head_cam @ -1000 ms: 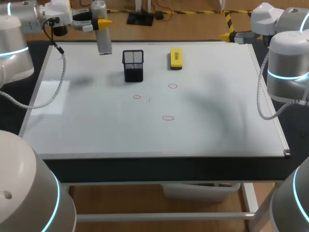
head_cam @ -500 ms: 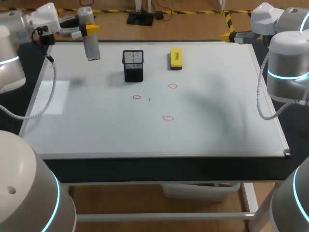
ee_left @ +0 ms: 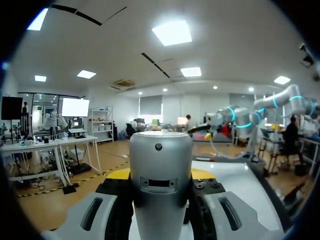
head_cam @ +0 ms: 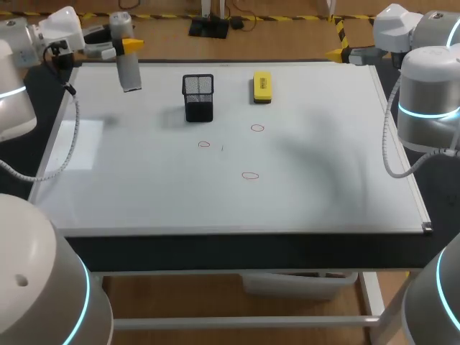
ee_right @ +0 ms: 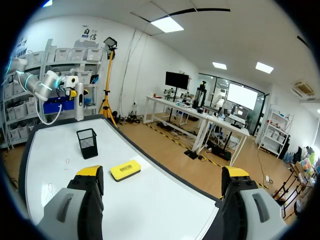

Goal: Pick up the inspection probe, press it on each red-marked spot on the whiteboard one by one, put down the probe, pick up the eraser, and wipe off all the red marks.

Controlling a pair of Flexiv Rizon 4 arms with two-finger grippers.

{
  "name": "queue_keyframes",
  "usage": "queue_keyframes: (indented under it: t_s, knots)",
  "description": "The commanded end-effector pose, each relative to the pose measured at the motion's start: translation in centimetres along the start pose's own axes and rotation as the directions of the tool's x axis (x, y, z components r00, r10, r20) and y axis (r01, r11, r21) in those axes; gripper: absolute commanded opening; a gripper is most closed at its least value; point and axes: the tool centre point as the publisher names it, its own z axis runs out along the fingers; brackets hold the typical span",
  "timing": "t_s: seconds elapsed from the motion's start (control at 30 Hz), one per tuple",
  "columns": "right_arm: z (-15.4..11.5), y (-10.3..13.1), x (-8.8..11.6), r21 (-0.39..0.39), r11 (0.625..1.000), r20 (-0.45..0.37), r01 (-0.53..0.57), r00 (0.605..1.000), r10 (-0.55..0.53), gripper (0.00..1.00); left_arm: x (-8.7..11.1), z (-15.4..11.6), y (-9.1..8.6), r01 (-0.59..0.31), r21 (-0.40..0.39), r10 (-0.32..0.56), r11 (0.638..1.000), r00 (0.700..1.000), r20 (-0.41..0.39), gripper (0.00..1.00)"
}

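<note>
Head: left gripper [head_cam: 122,44] clamped on the inspection probe [head_cam: 129,70], near-upright over the whiteboard's [head_cam: 302,194] far left corner.
Left wrist: probe is a plain silver-grey cylinder between the fingers.
Right wrist: right gripper [ee_right: 162,182] spread wide; yellow eraser [ee_right: 125,170] lies flat on the board.

arms [head_cam: 429,75]: white-grey rounded links, cyan light rings | hose [head_cam: 387,144]: grey, corrugated | fingertips [ee_right: 90,171]: yellow (grey-black fingers behind)

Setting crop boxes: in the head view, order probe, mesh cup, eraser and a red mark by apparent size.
1. The probe and mesh cup look about alike; the probe is held raised, so unranked.
2. eraser
3. red mark, smallest.
</note>
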Motion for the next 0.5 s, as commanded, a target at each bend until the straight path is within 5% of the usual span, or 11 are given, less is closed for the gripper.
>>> queue_keyframes:
  t_s: [0.03,0.5]
  knots:
    - [0.01,0.01,-0.03,0.001,1.000,-0.001,0.000,1.000,0.000,1.00,0.24,-0.09,-0.20,-0.002,0.000,0.002,1.000,1.000,0.006,0.00]
    - [-0.36,-0.71,-0.39,0.015,1.000,0.014,-0.015,1.000,0.015,1.00,0.24,-0.09,-0.20,-0.002,0.000,0.002,1.000,1.000,0.006,0.00]
